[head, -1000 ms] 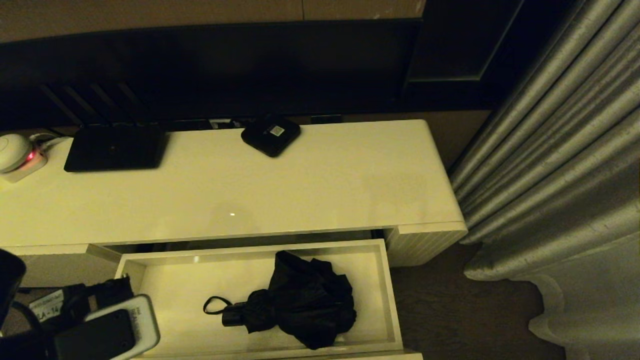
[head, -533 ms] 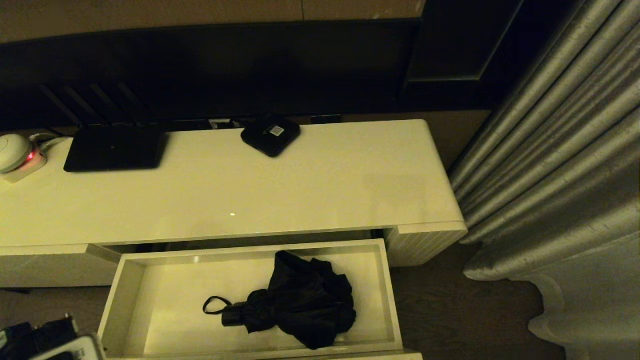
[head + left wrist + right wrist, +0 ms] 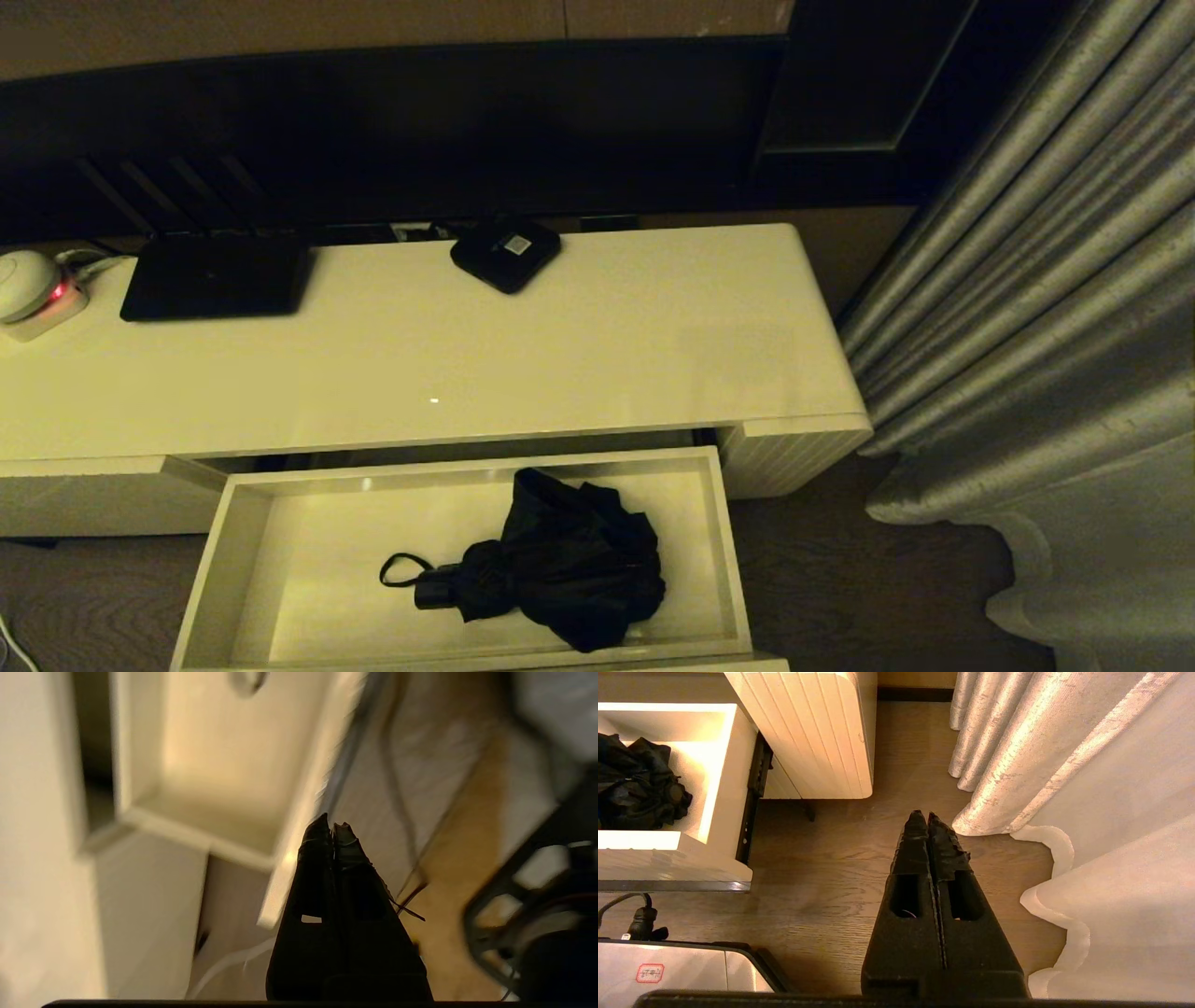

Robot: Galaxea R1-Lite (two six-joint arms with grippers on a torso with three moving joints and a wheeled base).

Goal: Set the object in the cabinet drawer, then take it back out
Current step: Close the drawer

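The object, a black folding umbrella, lies in the pulled-out cabinet drawer, its strap loop pointing left. It also shows in the right wrist view as bunched umbrella fabric inside the drawer. My left gripper is shut and empty, low beside the drawer's left end, out of the head view. My right gripper is shut and empty, hanging over the wooden floor to the right of the drawer.
On the cabinet top sit a flat black device, a small black box and a white gadget with a red light. Grey curtains hang at the right. The robot base stands below.
My left arm has drawn back down and left, leaving the head view at the lower left corner. The umbrella and the drawer have stayed put.
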